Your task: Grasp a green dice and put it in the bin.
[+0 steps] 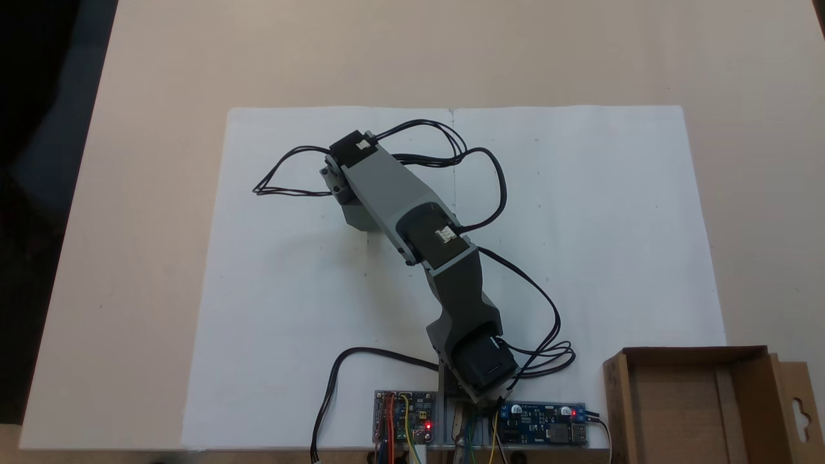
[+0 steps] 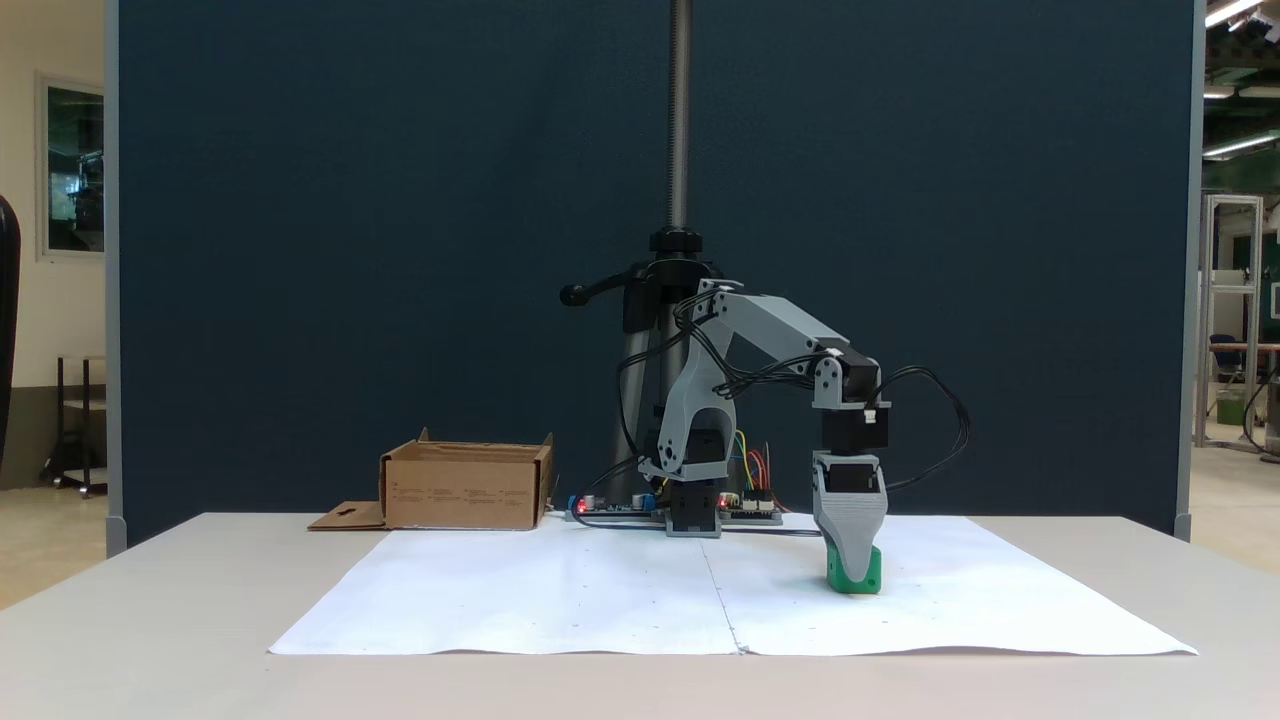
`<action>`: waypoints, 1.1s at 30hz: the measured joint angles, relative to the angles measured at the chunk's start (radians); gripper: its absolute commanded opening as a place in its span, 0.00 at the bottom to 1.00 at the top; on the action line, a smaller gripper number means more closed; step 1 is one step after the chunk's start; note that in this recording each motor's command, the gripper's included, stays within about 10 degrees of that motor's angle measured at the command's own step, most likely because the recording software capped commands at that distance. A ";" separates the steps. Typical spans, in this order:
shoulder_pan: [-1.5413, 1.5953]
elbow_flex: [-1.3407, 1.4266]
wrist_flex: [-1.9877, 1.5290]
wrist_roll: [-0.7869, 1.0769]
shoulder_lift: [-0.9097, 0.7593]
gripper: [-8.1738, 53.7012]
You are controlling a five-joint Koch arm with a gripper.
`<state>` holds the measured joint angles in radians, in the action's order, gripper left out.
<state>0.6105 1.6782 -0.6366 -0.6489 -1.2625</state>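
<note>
Fixed views show my claw [image 2: 851, 572] lowered over the green dice [image 2: 858, 578] mid-paper; grip unclear. Light, stiff, slick plastic: pinch opposite flat faces, then carry to bin [image 2: 465, 487].

Dark blue partition [image 2: 400, 250], beige table [image 1: 161, 64], ceiling strip lights [image 2: 1235, 12]

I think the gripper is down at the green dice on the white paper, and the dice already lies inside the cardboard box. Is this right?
Not quite. The gripper is down at the green dice on the white paper, but the dice is not in the cardboard box. The side-on fixed view shows it on the paper under the gripper, far from the box.
</note>
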 measured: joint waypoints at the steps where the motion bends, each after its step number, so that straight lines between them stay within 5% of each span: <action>1: 0.000 0.000 0.000 0.000 0.000 0.81; 25: 0.000 0.000 0.002 0.000 0.038 0.81; 33: 0.000 0.000 0.003 0.000 0.038 0.74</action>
<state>0.6105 1.6782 -0.6335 -0.6489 -1.2241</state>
